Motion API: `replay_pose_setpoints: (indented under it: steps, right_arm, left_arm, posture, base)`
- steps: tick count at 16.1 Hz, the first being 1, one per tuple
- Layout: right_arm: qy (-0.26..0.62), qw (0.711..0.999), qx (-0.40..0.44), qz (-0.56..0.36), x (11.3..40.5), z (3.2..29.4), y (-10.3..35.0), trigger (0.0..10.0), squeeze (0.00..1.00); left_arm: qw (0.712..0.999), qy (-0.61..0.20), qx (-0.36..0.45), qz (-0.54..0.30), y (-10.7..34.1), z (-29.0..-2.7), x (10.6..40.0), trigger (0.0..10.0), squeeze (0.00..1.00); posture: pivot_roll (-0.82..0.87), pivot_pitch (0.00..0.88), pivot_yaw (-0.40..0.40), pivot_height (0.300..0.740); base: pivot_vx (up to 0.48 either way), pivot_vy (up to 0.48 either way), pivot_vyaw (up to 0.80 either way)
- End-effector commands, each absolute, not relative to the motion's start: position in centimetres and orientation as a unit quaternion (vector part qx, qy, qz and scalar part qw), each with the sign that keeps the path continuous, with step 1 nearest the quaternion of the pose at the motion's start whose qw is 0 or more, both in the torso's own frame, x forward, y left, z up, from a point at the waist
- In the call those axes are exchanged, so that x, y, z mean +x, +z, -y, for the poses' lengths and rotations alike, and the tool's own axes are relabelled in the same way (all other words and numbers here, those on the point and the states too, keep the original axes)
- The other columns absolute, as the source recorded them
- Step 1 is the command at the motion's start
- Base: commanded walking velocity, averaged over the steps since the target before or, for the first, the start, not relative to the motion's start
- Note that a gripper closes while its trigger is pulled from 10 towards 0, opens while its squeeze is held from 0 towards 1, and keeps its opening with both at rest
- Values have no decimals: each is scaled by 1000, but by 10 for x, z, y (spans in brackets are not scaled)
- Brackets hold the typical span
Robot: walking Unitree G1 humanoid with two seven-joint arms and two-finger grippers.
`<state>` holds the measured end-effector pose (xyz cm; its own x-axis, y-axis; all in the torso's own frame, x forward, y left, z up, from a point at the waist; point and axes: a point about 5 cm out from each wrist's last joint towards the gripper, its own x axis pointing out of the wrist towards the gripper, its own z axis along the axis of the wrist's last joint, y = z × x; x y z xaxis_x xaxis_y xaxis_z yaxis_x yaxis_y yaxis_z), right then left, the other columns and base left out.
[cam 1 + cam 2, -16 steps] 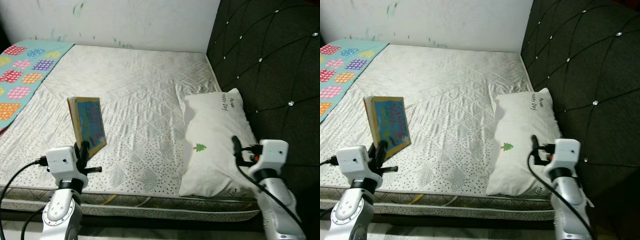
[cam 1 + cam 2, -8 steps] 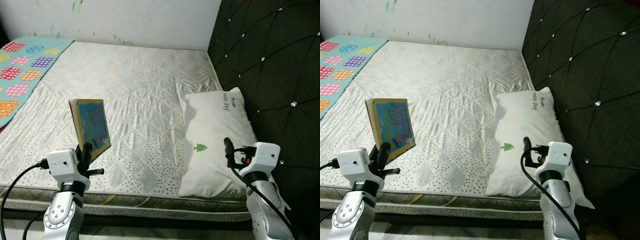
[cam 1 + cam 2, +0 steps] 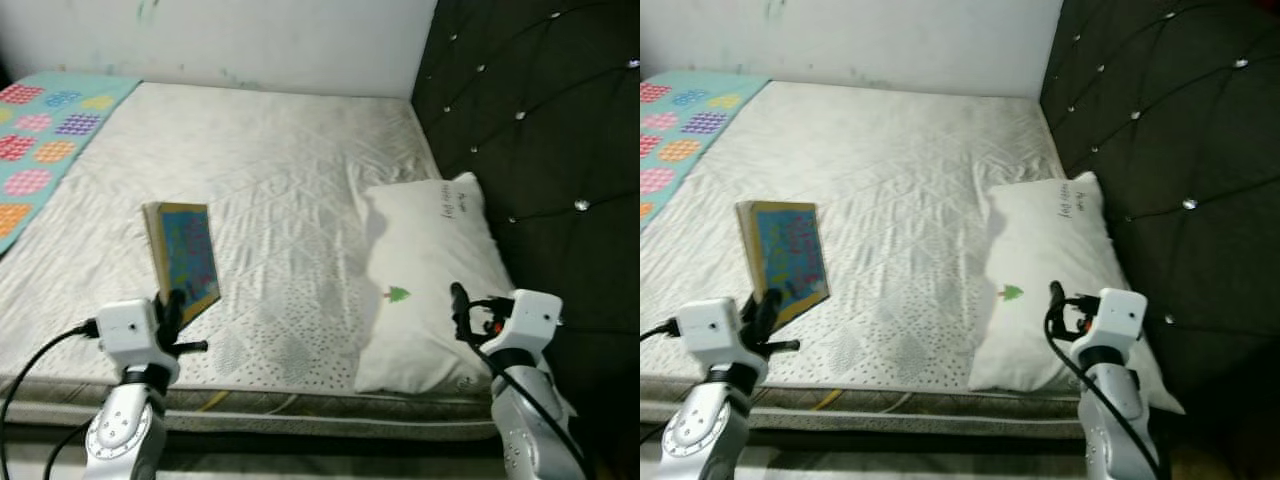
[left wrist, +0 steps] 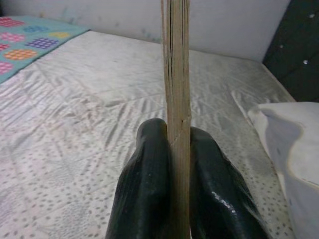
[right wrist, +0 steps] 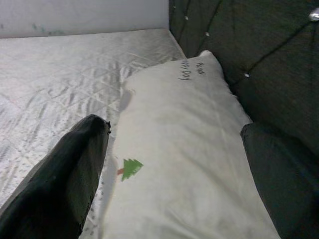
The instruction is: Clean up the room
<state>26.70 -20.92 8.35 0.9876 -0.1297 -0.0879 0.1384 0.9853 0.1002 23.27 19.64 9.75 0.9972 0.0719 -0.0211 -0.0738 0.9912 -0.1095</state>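
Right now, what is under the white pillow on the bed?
The white pillow lies on the quilted mattress, against the dark tufted headboard. Whether anything lies between pillow and mattress cannot be seen; the pillow covers that part.

book (image 4: 175, 74) cover unseen edge-on and cut off, patterned blanket (image 3: 40, 140) cropped

A thin book (image 4: 175, 74) is seen edge-on, held upright and pinched at its lower end by the left claw (image 4: 178, 144), whose two black fingers (image 4: 144, 184) are pressed against its sides. Behind the book a white quilted mattress (image 4: 89, 109) is spread. A white pillow (image 4: 291, 144) lies beside the book, a patterned teal blanket (image 4: 35, 42) far behind it, near a pale wall (image 4: 224, 25).
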Motion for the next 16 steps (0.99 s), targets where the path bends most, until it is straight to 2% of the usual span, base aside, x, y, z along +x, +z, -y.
replay_pose_setpoints:
  steps: [1, 6, 11, 16]
  right_arm:
    - [-72, 995, 48, -43, 265, 213, 85, 10000, 0]
    - [-68, 996, 41, -45, 264, 213, 87, 10000, 0]
    - [-53, 997, 33, -43, 266, 209, 89, 10000, 0]
    - [-42, 997, 34, -50, 263, 208, 89, 10000, 0]
  left_arm:
    - [998, 25, -62, 15, 109, -193, 234, 10000, 0]
    - [997, 15, -67, 18, 112, -189, 234, 10000, 0]
    - [998, 20, -66, 13, 111, -189, 235, 10000, 0]
    - [997, 20, -71, 6, 111, -189, 232, 10000, 0]
  posture:
    - [-92, 128, -62, 740]
    - [-96, 139, -67, 740]
    - [-94, 136, -72, 740]
    - [-95, 169, -77, 740]
  base:
    - [0, 0, -800]
    - [0, 0, -795]
    - [0, 0, 0]
    - [0, 0, 0]
